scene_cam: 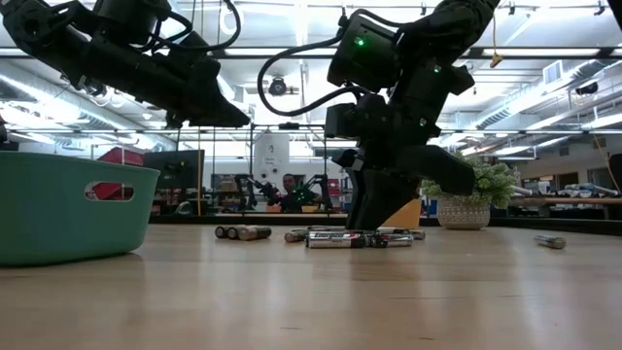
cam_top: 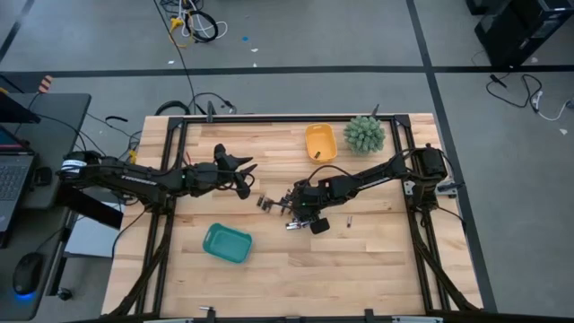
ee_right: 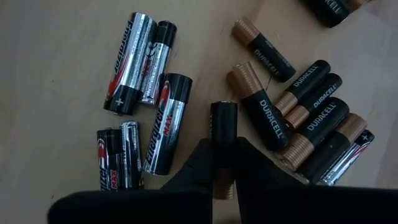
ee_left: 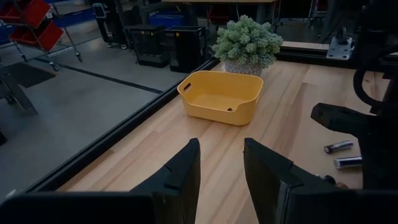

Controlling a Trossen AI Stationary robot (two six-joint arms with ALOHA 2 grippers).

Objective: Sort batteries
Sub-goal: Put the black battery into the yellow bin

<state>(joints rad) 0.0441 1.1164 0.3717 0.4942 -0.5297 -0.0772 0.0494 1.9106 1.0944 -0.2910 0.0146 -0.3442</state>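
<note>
Batteries (ee_right: pixel 168 118) lie scattered in a loose cluster near the middle of the wooden surface (cam_top: pixel 359 269), silver-and-black cells on one side and copper-topped black ones on the other, and we see the right end effector (ee_right: pixel 222 163) down among them with its fingers pinched on one dark battery (ee_right: pixel 223 127). Farther out, the left end effector (ee_left: pixel 221 163) hovers above the surface with its fingers apart and nothing between them, facing the yellow tray (ee_left: pixel 221 96) and the potted plant (ee_left: pixel 247 42), while the teal tray (cam_top: pixel 226 243) sits toward the front edge.

Beside the black right claw (ee_right: pixel 224 163), silver-and-black batteries (ee_right: pixel 166 123) carry red lettering, while others (ee_right: pixel 260 107) are black with copper ends. The counter (cam_top: pixel 296 269) is pale wood; the bins are yellow (cam_top: pixel 320 142) and teal (cam_top: pixel 226 243).
</note>
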